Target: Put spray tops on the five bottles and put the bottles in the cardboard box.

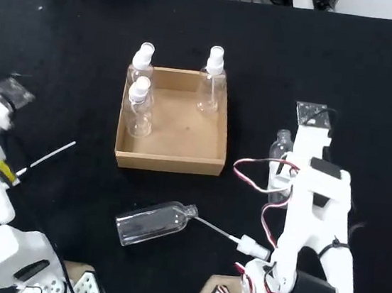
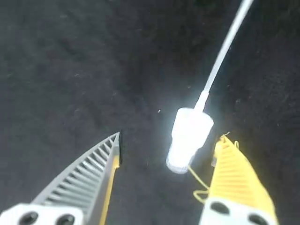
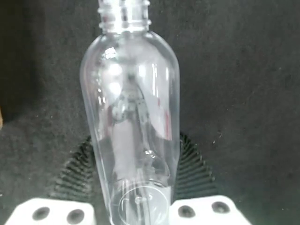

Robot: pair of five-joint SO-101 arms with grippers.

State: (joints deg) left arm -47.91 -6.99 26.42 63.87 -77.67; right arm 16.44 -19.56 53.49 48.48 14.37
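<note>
Item 1, nearest, at the left: left gripper (image 2: 169, 138); I am seeing its claw spread wide, one grey finger and one yellow, low over the black table (image 1: 63, 66); a white spray top (image 2: 190, 133) is lying on the cloth between the two fingers, closer to the yellow one; its thin dip tube is pointing away from the claw, toward the box; I cannot tell whether the yellow finger is touching it.

Item 2, nearest, at the right: right gripper (image 3: 137, 140); its ribbed black fingers are pinching the lower body of a clear uncapped bottle (image 3: 131, 93); the bottle is on its side with its threaded neck bare, off the box's right side and apart from it; I cannot tell whether it is resting on the table.

Item 3, between the arms: a lying bottle (image 1: 152, 224), clear, on its side, neck open and pointing right; a second spray top (image 1: 253, 248) is lying just beside that neck, its tube reaching toward it.

Item 4, beyond: the cardboard box (image 1: 169, 162), open; three capped bottles are standing upright inside; one against the left wall (image 1: 139, 107); one in the far left corner (image 1: 141, 61); one in the far right corner (image 1: 211, 84).
</note>
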